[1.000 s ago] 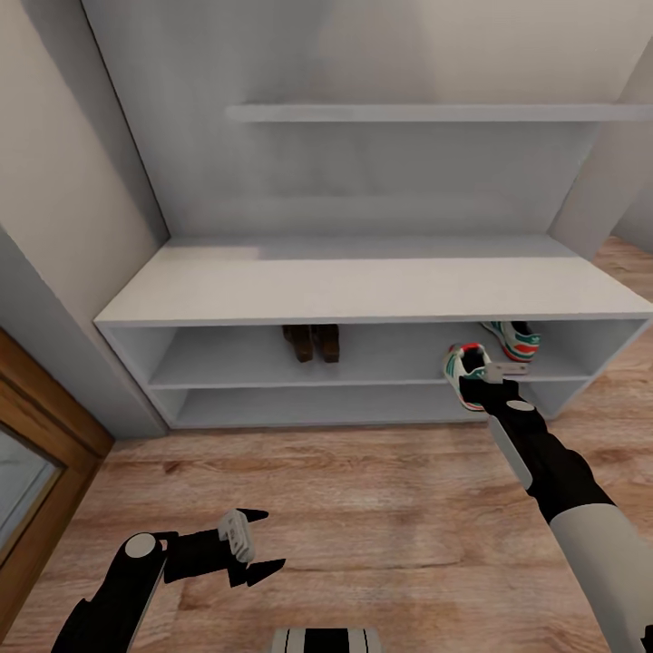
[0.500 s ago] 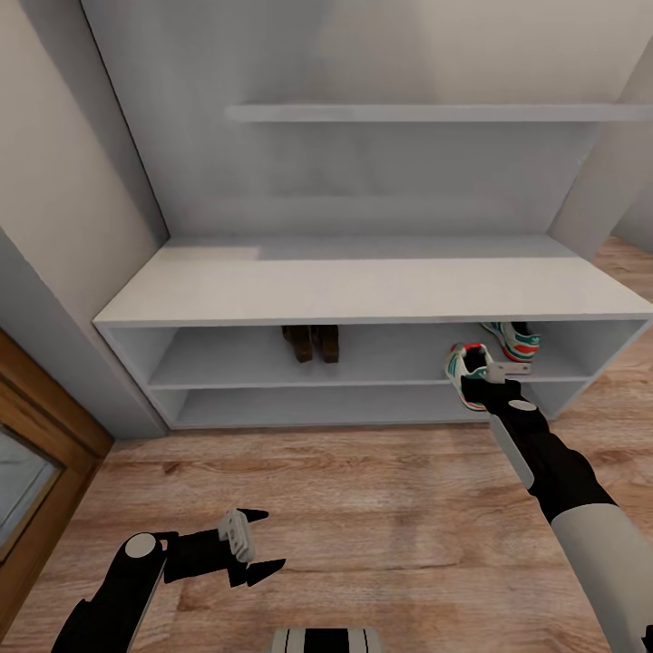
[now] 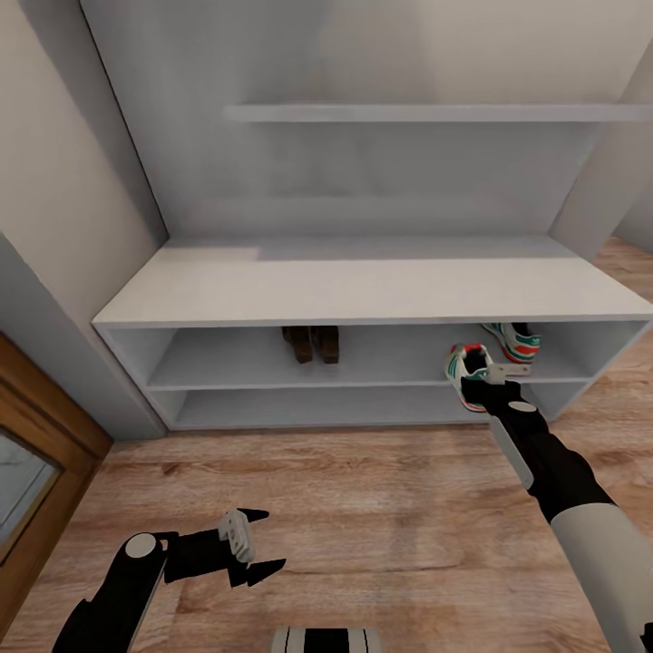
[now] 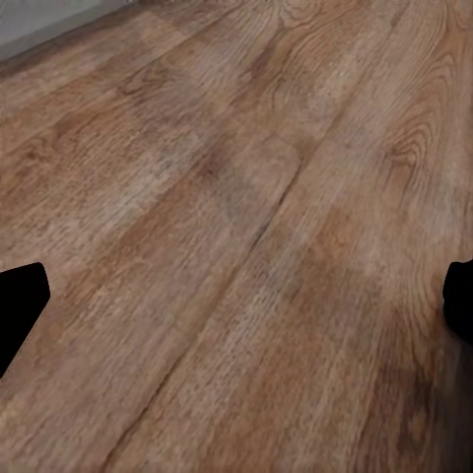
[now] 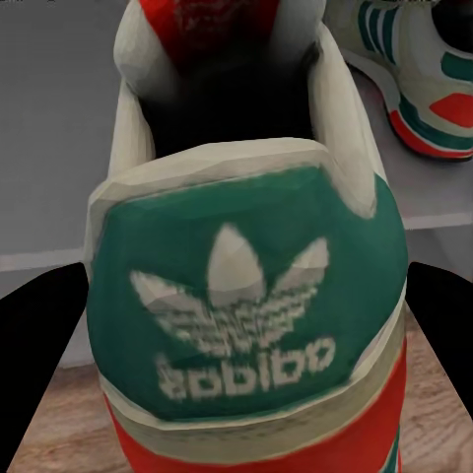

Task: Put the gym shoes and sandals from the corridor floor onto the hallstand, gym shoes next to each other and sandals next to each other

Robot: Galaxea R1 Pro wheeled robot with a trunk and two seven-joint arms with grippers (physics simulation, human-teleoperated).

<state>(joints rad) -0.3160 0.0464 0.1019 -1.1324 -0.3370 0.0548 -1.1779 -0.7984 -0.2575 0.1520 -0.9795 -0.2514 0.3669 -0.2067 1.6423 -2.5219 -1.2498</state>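
Hovering low over the corridor floor (image 3: 363, 508), my left gripper (image 3: 258, 547) has its dark fingers (image 3: 257, 516) spread apart with nothing between them; in the left wrist view their black tips (image 4: 22, 301) sit at the two edges with bare wood-grain planks between; every shoe lies well away from these fingers, up and off to the right.

Beyond them stands the hallstand (image 3: 363, 281), a low, wide light-grey unit with a flat top and two long open compartments; a thin wall shelf (image 3: 435, 112) floats above it; a wooden door frame (image 3: 45, 435) shows at the far left.

Between my two grippers, in the upper compartment near its middle, the two sandals (image 3: 311, 343) stand side by side, dark brown, close enough that I cannot tell whether they touch.

My right gripper (image 3: 481, 379) is clenched on one gym shoe (image 3: 465, 363) by its heel; in the right wrist view the green heel tab with its white trefoil logo (image 5: 246, 305) sits between my black fingers (image 5: 44, 345), the red-orange sole edge below it; the shoe is held at the front edge of the upper compartment, toe pointing inward; whether its sole rests on the shelf board I cannot tell.

Just past these fingers and slightly right, the second gym shoe (image 3: 514, 339) lies inside the same compartment, white with green stripes and a red-orange patch; it shows again in the right wrist view (image 5: 414, 69), near the held shoe but apart from it.
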